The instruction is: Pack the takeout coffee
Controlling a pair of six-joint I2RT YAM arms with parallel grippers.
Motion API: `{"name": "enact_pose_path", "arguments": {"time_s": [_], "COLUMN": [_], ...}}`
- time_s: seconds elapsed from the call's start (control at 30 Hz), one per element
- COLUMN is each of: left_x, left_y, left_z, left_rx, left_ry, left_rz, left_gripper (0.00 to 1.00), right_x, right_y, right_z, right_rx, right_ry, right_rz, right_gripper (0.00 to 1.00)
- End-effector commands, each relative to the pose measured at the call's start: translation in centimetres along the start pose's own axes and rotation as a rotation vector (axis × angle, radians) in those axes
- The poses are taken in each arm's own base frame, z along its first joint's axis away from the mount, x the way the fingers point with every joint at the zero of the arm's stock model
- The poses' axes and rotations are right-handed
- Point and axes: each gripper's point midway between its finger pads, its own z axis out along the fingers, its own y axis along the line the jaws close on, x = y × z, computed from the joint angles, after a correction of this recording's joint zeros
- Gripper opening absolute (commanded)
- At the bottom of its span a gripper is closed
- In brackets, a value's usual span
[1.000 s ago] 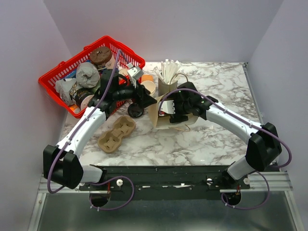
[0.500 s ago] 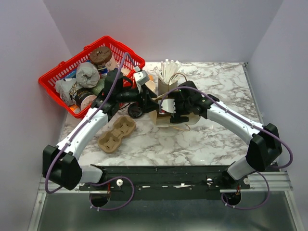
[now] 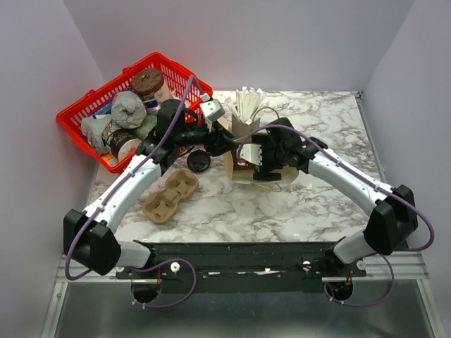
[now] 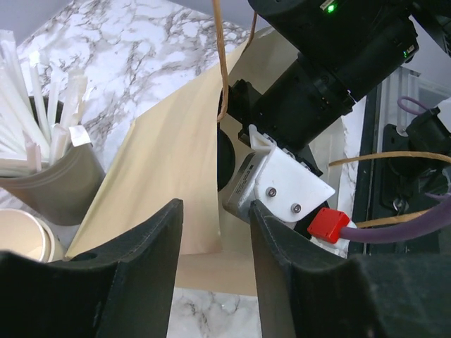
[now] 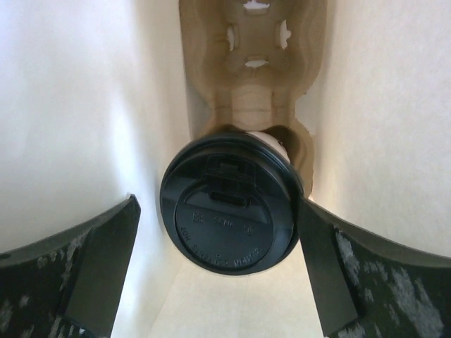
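The coffee (image 5: 227, 211) sits in a carrier (image 5: 248, 74) inside the bag (image 5: 63, 105). The right gripper (image 5: 217, 204) straddles its lid, fingers spread, not gripping. The left gripper (image 4: 215, 211), parted, brackets the bag's edge.

takeout coffee (image 5: 224, 211) sides mostly hidden; bag (image 5: 70, 105) edges cropped.
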Motion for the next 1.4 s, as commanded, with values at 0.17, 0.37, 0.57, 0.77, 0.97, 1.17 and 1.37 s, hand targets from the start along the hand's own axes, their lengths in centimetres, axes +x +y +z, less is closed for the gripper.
{"name": "enact_pose_path", "arguments": {"time_s": [0.17, 0.37, 0.57, 0.77, 0.97, 1.17, 1.37], "left_x": [1.0, 1.2, 0.9, 0.3, -0.5, -2.4, -6.4], "left_y": [2.5, 2.4, 2.0, 1.8, 1.5, 2.5, 3.3], "left_z": [1.0, 1.3, 1.5, 1.5, 1.7, 2.2, 0.5], "left_rx": [-0.07, -0.052, -0.03, -0.023, -0.012, -0.046, -0.124], "left_ry": [0.034, 0.043, 0.04, 0.032, 0.02, -0.015, -0.077], "left_rz": [0.016, 0.016, 0.007, -0.017, -0.075, -0.151, -0.05], "left_gripper": [0.39, 0.26, 0.05, 0.0, 0.0, 0.36, 0.57], "right_x": [-2.7, -3.3, -3.8, -5.2, -6.1, -5.4, -4.9], "right_y": [0.8, 0.9, 0.6, -0.2, -1.8, -2.5, -5.1], "right_z": [-2.7, -3.8, -5.0, -7.2, -9.0, -7.8, -8.3], "right_rx": [-0.036, -0.023, 0.007, 0.042, 0.101, 0.131, 0.177], "right_ry": [-0.114, -0.132, -0.142, -0.18, -0.198, -0.168, -0.168], "right_rz": [0.012, 0.021, 0.032, 0.056, 0.127, 0.143, 0.17], "right_gripper": [1.0, 1.0, 1.0, 1.0, 1.0, 1.0, 0.99]}}
